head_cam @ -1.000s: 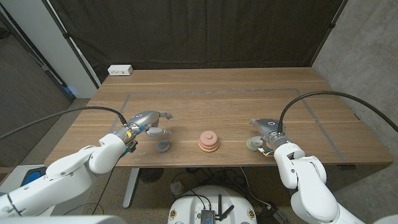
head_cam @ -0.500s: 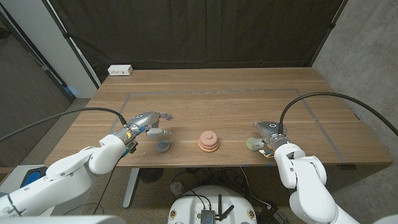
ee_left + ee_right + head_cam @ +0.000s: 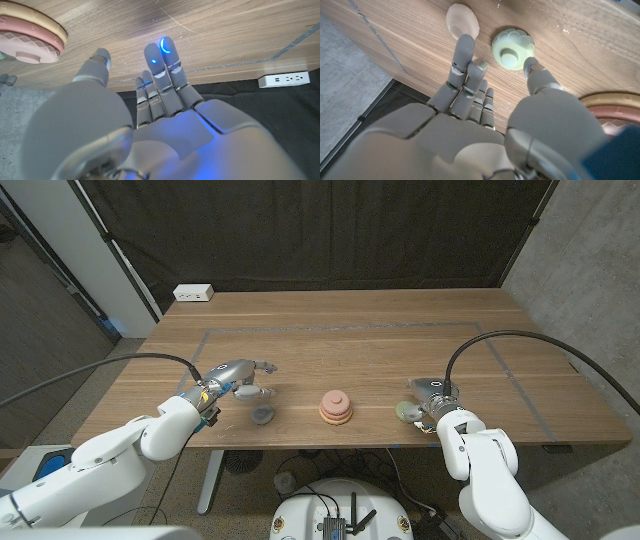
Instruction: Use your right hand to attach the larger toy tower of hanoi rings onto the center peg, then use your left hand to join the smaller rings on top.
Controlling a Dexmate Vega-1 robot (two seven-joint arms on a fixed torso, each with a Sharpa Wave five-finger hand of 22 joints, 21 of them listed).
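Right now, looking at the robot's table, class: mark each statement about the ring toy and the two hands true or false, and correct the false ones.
1. Pink rings are stacked at the table's middle front. True: the pink ring stack stands there.
2. The left hand grips the grey piece. False: the left hand holds nothing; the grey piece lies apart on the table.
3. A pale green piece lies by the right hand. True: the green piece is near the right hand.
4. A white power strip sits at the table's near edge. False: the power strip is at the far left corner.

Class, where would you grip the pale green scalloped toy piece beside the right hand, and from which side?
Pinch the pale green scalloped toy piece across its rim, from above. It lies flat on the wooden table, leaving its edge exposed to the right hand's fingers.
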